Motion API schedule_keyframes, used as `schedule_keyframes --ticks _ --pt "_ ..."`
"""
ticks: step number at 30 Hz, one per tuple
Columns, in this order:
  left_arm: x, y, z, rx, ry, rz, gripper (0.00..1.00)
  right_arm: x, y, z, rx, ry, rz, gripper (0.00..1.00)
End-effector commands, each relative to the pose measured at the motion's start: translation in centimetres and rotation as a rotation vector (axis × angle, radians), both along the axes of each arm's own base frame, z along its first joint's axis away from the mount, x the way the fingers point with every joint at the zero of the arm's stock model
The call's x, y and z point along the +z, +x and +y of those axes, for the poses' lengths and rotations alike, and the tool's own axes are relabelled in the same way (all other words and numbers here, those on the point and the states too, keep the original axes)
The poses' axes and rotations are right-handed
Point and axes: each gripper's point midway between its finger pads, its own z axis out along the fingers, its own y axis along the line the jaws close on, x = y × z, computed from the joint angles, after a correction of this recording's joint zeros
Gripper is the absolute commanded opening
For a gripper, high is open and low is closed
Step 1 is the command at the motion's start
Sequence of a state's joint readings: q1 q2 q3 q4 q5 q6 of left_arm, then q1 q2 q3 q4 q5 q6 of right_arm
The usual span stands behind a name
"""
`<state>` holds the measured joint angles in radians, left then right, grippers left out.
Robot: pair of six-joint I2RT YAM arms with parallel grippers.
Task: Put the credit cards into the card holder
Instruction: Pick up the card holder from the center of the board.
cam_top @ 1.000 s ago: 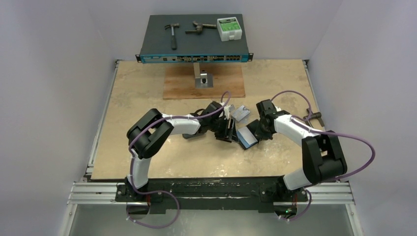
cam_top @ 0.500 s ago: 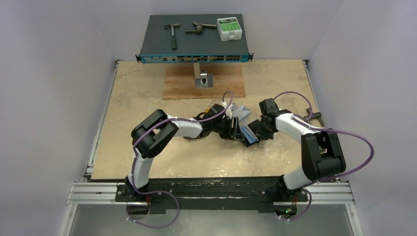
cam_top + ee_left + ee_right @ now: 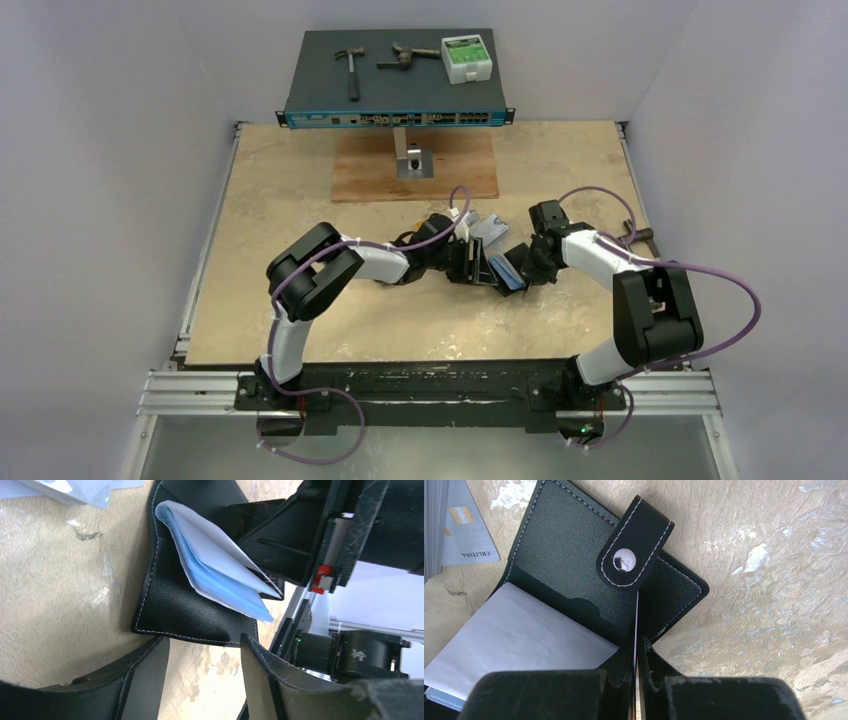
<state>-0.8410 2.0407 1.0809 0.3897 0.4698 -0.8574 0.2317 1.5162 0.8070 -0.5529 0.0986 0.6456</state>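
Observation:
The black card holder point(image 3: 506, 272) lies open mid-table between both grippers, its white and blue clear pockets point(image 3: 220, 580) fanned up. My left gripper point(image 3: 472, 263) stands open, and in the left wrist view its fingertips point(image 3: 202, 645) flank the holder's stitched edge point(image 3: 185, 605) without closing on it. My right gripper point(image 3: 528, 265) is shut on a thin credit card point(image 3: 636, 620), seen edge-on. The card points at the holder point(image 3: 569, 545) just below its snap tab point(image 3: 634, 545). A silver-grey card point(image 3: 466, 530) lies loose beside the holder, with other cards point(image 3: 488, 228).
A dark network switch point(image 3: 395, 100) at the back carries a hammer point(image 3: 350, 70), another tool and a green-white box point(image 3: 465, 57). In front of it lies a wooden board point(image 3: 460, 170) with a metal bracket point(image 3: 410, 160). A small tool point(image 3: 636, 238) lies near the table's right edge.
My left gripper has moved right, up to the card holder, whose pockets now stand more upright. The right gripper, still shut on its card, has stayed in place.

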Motion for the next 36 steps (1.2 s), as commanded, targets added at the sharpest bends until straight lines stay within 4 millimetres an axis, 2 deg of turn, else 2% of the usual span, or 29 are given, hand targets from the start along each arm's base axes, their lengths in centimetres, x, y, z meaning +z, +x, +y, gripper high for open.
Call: schedule_keyframes --ticks 1,5,9,15,17,21,26,32,36 --pt "4.1 1.8 -1.3 0.015 -0.159 -0.015 0.55 -1.5 0.1 0.5 0.005 0.026 0.002 0.00" --pt "5.4 1.9 -0.5 0.040 -0.219 0.005 0.62 -1.5 0.0 0.5 0.005 0.028 0.002 0.00" --pt "5.0 1.5 -0.2 0.071 -0.238 0.024 0.67 -1.4 0.1 0.6 0.003 0.036 -0.001 0.00" --pt "5.1 1.6 -1.5 0.061 -0.261 0.007 0.66 -1.3 0.4 0.8 0.000 0.044 -0.008 0.00" --pt "5.2 1.6 -2.0 0.051 -0.268 0.001 0.62 -1.2 0.4 0.8 -0.001 0.047 -0.010 0.00" --pt "5.2 1.2 -2.7 0.018 -0.282 -0.017 0.46 -1.3 0.4 0.8 -0.003 0.053 -0.011 0.00" --pt "5.2 0.9 -2.6 -0.016 -0.287 -0.049 0.32 -1.1 0.7 0.6 -0.005 0.057 -0.017 0.00" --pt "4.9 0.4 -2.3 -0.038 -0.280 -0.065 0.21 -1.1 0.7 0.4 -0.011 0.064 -0.020 0.00" --pt "4.3 0.6 -2.2 -0.034 -0.249 -0.070 0.20 -1.1 0.7 0.4 -0.016 0.073 -0.022 0.00"
